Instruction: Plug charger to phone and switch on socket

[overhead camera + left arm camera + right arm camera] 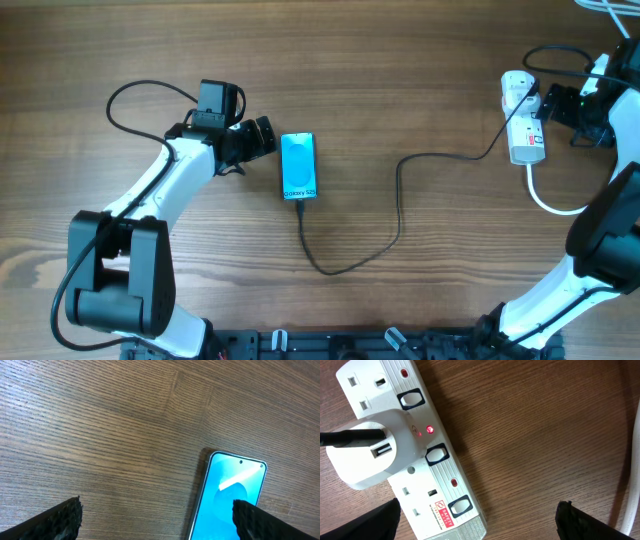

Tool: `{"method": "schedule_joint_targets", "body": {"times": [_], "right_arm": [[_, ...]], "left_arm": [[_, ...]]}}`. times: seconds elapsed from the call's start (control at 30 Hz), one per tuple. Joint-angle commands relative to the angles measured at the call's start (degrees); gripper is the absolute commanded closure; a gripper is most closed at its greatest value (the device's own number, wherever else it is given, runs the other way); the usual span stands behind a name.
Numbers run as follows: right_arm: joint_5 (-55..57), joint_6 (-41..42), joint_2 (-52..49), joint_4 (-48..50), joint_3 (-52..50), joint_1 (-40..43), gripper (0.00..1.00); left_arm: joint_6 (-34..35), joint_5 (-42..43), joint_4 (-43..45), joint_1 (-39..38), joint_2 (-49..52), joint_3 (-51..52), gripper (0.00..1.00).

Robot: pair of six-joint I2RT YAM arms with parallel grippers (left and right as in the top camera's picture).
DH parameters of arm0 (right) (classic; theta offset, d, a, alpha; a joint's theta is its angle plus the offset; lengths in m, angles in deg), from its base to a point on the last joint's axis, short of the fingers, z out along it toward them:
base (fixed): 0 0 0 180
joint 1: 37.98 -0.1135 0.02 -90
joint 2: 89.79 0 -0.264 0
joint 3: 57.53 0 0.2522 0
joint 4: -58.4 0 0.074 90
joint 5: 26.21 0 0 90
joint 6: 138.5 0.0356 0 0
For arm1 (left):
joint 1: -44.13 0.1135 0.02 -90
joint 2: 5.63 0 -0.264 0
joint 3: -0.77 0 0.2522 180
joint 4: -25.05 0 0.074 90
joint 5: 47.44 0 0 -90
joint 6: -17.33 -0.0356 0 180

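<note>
With the white oblong power strip's red lamp point(429, 429) lit, thin black cable point(400, 215) seemingly seated in the flat cyan-screened phone point(299, 166), your left gripper point(262, 136) and right gripper point(548, 105) gape empty; withdraw.

The overhead camera looks straight down on the wooden table point(400, 80). The left wrist camera looks down closely on the phone point(227, 497) near the table's middle. The right wrist camera looks closely on the socket point(420, 495) toward the far right corner. Overhead shows both.

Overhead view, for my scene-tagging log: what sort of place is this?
Probably a robotics test bench: a wood-grain table, a robot arm on each side, and a socket and phone laid out.
</note>
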Motion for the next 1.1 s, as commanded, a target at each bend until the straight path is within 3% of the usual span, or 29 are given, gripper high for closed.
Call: {"method": "schedule_joint_targets", "body": {"times": [0.0,0.7,1.07], "right_arm": [[0.8,-1.1,1.4,0.0,0.5,0.1,0.00],[0.8,-1.1,1.4,0.0,0.5,0.1,0.00],[0.8,-1.1,1.4,0.0,0.5,0.1,0.00]], "left_arm": [[-0.1,-0.4,0.0,0.1,-0.8,-0.6,0.00],[-0.1,-0.4,0.0,0.1,-0.9,-0.5,0.00],[-0.1,-0.4,0.0,0.1,-13.4,-0.5,0.00]]}}
